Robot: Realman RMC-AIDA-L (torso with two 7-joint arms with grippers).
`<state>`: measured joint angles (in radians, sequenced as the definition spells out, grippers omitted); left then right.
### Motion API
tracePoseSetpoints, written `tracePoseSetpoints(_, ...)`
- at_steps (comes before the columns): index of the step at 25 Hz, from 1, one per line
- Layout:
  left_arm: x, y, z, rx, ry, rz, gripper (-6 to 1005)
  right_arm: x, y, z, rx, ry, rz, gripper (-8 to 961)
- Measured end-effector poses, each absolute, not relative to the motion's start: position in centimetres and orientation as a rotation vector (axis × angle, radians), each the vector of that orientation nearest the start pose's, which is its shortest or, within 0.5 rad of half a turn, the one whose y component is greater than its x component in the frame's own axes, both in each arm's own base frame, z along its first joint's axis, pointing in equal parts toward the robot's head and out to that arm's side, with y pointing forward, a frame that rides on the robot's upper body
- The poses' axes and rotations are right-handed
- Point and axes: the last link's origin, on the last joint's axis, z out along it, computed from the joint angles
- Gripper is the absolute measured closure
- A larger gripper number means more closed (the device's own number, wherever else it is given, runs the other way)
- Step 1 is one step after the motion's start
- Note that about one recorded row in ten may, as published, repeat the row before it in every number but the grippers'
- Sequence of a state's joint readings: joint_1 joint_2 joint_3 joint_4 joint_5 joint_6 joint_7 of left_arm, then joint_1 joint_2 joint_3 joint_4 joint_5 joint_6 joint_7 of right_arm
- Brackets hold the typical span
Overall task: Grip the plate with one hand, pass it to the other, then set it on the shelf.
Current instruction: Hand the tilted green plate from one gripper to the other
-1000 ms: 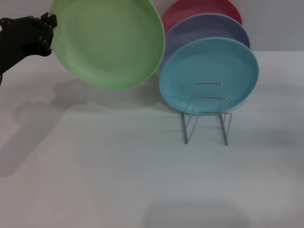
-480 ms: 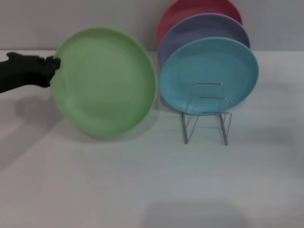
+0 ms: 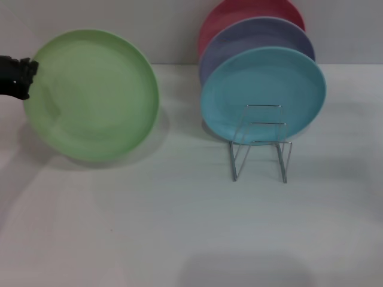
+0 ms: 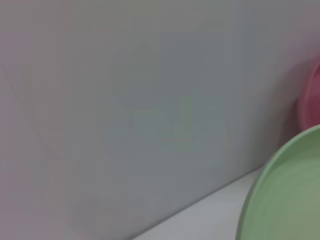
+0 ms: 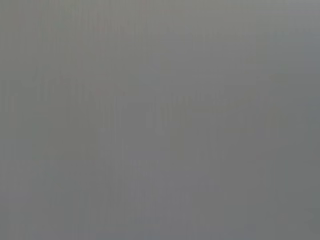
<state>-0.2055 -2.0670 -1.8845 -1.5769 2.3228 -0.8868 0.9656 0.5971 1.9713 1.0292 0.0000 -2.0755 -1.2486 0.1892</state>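
Head view: left gripper (image 3: 23, 78) at the far left edge, black, clamped on the left rim of the light-green plate (image 3: 93, 95), which is held upright, tilted, face toward the camera, above the white table (image 3: 179, 227), well to the left of the rack. Plate casts a shadow on the table below and right of it. Wire plate rack (image 3: 260, 143) stands on the table right of centre, thin silver loops, its front slots bare. Light blue plate (image 3: 263, 95) stands upright just behind the rack's front loops, with a purple plate (image 3: 257, 36) behind it and a red plate (image 3: 239, 15) behind that, all overlapping, leaning toward the grey wall (image 3: 119, 18). Left wrist view: green plate's rim (image 4: 285, 195) curves in at one corner, a bit of red plate (image 4: 312, 100) at the edge, table strip and grey wall beyond; own fingers not shown. Right wrist view: plain grey only; right gripper not seen in any view, cannot tell its state.
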Motion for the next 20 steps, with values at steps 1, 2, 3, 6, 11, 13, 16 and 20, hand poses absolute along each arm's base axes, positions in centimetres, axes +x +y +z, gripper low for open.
tracePoseSetpoints(1,-22.6,36.6,9.7,-2.085,-0.515,-0.084,966,34.5,37.8,10.4,-1.208,0.436,0.720,171)
tracePoseSetpoints(2,-22.4,36.7,9.8,-2.077,-0.501,-0.064,966,34.5,37.8,10.4,-1.208,0.436,0.720,171)
tracePoseSetpoints(3,-22.4,36.7,9.8,-2.077,-0.501,-0.064,966,34.5,37.8,10.4,-1.208,0.436,0.720,171)
tracePoseSetpoints(6,-21.6,36.8,9.8,-2.052,-0.447,0.006,966,34.5,37.8,10.4,-1.208,0.436,0.720,170)
tracePoseSetpoints(11,-19.8,37.0,9.5,-1.989,-0.339,0.103,966,34.5,37.8,10.4,-1.208,0.435,0.719,170)
tracePoseSetpoints(13,-19.0,37.0,9.0,-1.963,-0.287,0.125,966,34.5,37.8,10.4,-1.208,0.435,0.720,170)
tracePoseSetpoints(16,-17.9,37.0,8.5,-1.942,-0.225,0.117,966,34.4,37.8,10.4,-1.208,0.434,0.721,171)
tracePoseSetpoints(20,-16.9,36.7,9.0,-1.904,-0.167,0.070,966,34.5,37.8,10.5,-1.205,0.436,0.720,171)
